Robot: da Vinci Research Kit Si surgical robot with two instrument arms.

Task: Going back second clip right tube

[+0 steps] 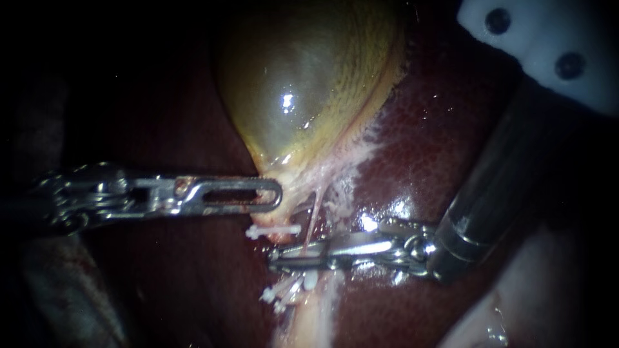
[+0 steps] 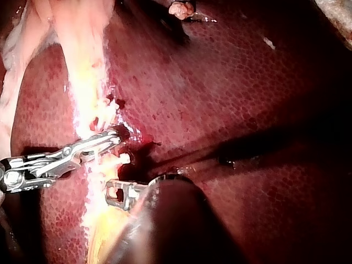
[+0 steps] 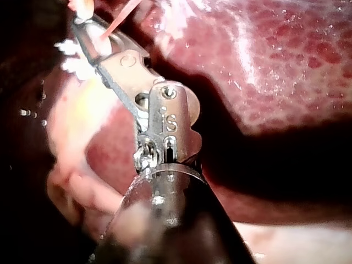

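The yellow-green gallbladder hangs over the dark red liver. My left instrument comes in level from the left, its slotted jaws shut on the gallbladder's lower tip. A thin pink tube runs down from that tip to my right instrument, whose long slim jaws lie across it with a narrow gap between them. One white clip sits just above those jaws and a cluster of white clips just below. In the right wrist view the right instrument reaches the tube beside clips.
A pale band of tissue runs down from the clips over the liver. A white block with two dark holes sits at the upper right above the right shaft. In the left wrist view the right instrument crosses the pale band.
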